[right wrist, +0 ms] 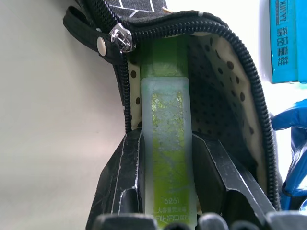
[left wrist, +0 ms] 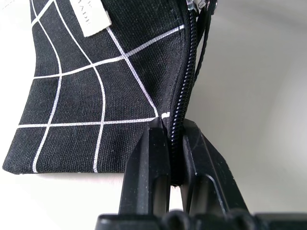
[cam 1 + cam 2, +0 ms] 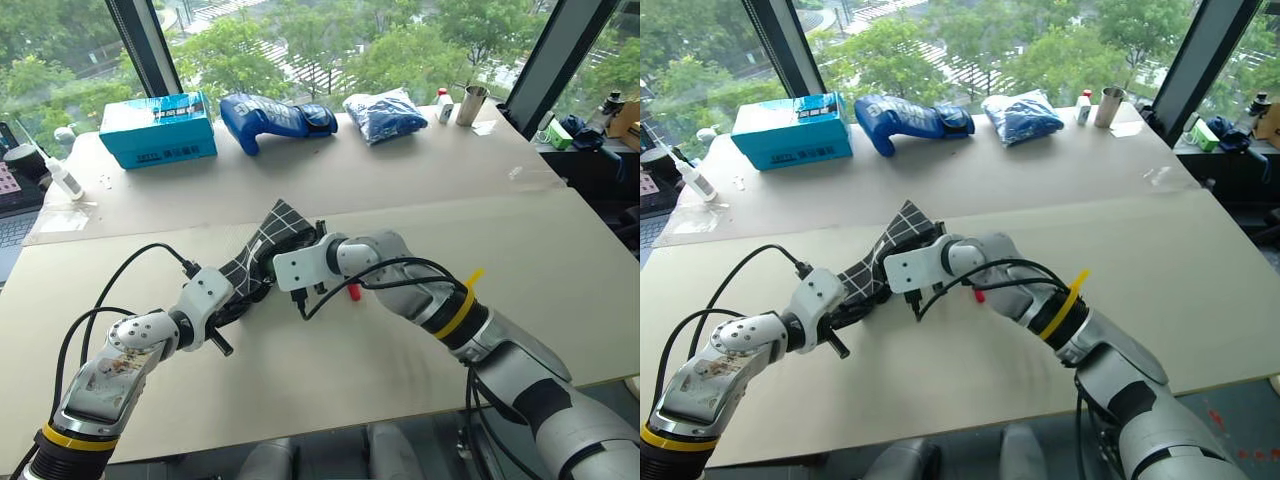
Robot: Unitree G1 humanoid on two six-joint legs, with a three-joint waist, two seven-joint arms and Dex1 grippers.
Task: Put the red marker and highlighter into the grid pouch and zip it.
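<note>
The grid pouch (image 3: 275, 228) stands tilted up off the table in the middle, black with white lines. My left gripper (image 2: 172, 132) is shut on its zipper seam at the closed end. The pouch's mouth (image 1: 216, 96) gapes open, showing a dotted lining, with the zipper pull (image 1: 120, 38) at one side. My right gripper (image 1: 165, 139) is shut on the light-green highlighter (image 1: 165, 143), whose front end is inside the open mouth. The red marker's red end (image 3: 353, 292) peeks out on the table under my right forearm; the rest of it is hidden.
Along the far edge by the window lie a teal box (image 3: 158, 130), a blue glove-like item (image 3: 270, 118), a blue bag (image 3: 385, 115) and a metal cup (image 3: 471, 104). A white bottle (image 3: 62, 178) and a laptop (image 3: 10, 215) are at the left.
</note>
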